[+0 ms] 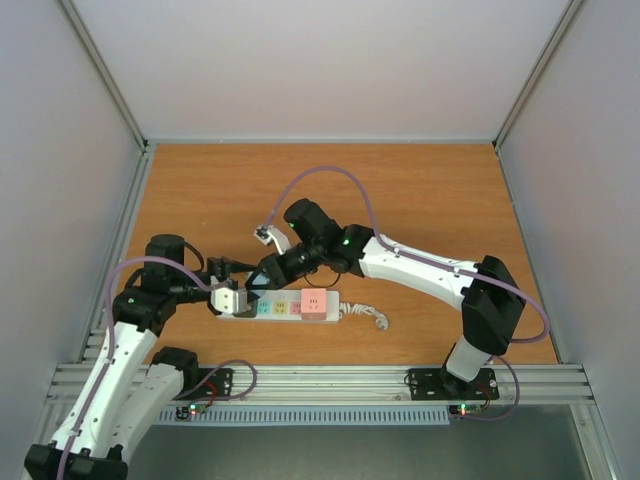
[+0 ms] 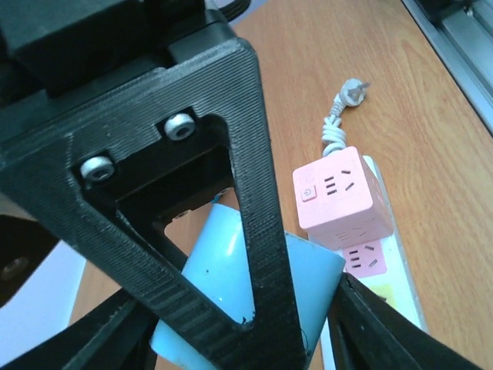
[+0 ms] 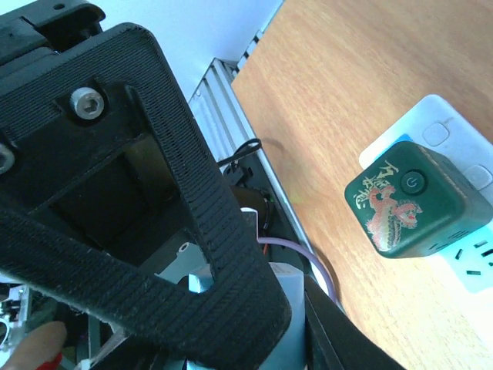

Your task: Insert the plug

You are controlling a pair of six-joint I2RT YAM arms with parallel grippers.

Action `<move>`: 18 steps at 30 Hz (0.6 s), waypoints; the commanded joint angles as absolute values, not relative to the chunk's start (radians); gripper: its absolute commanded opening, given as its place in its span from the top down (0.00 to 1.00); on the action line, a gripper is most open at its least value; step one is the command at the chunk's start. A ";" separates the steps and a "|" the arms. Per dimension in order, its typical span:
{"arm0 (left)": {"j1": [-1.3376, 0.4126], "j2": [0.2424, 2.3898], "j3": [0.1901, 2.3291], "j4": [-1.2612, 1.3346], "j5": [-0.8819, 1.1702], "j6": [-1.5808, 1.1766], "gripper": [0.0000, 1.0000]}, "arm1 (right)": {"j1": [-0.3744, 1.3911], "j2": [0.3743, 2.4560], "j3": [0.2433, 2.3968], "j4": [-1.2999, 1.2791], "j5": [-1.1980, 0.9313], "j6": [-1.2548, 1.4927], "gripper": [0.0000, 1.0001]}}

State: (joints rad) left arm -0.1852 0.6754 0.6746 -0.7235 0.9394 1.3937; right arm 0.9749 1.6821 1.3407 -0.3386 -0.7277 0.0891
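Top view: the power strip (image 1: pixel 285 307) lies on the table, and both grippers meet at its left end. No lettering is legible. The left gripper (image 1: pixel 222 297) is clamped on a light-blue block (image 1: pixel 227 300). The right gripper (image 1: pixel 258 283) is obscured; it grips the light-blue block.

Left wrist view: the block is held over the strip, partly hidden by a finger. A pink cube (image 2: pixel 339 196) bearing a power symbol is seated on the strip.

Right wrist view: a dark green cube (image 3: pixel 412 206) is seated at the strip's end. It is marked with a power symbol, a dragon figure and pale script that cannot be read.
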 commanded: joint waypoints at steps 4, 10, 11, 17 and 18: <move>-0.182 0.664 0.629 -0.414 0.897 1.131 0.58 | 0.983 1.613 1.284 -0.196 -0.673 0.206 0.53; -0.183 0.665 0.619 -0.261 0.808 0.878 0.73 | 0.961 1.544 1.170 -0.036 -0.510 0.375 0.37; -0.183 0.665 0.619 -0.261 0.804 0.856 0.73 | 0.960 1.526 1.141 -0.008 -0.488 0.392 0.37; -0.183 0.665 0.626 -0.298 0.811 0.853 0.72 | 0.960 1.501 1.108 0.073 -0.458 0.427 0.49; -0.183 0.665 0.629 -0.302 0.817 0.849 0.72 | 0.960 1.507 1.115 0.070 -0.461 0.428 0.49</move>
